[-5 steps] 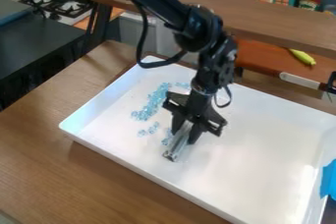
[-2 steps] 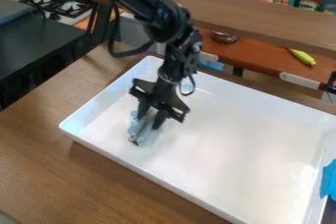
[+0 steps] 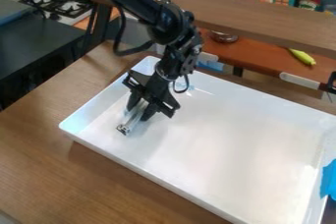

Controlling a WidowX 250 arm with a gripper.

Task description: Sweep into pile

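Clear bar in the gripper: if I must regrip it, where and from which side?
Likely its upper part, from above, where the tool holds the clear bar now: it's long and narrow, suiting a pinch across its width, leaving the low end free for sweeping.

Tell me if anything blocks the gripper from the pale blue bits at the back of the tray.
Nothing visible does. The gripper, holding a bar, and the pale blue bits are inside the same tray, with no object seen between them, though the arm hides part of that stretch.
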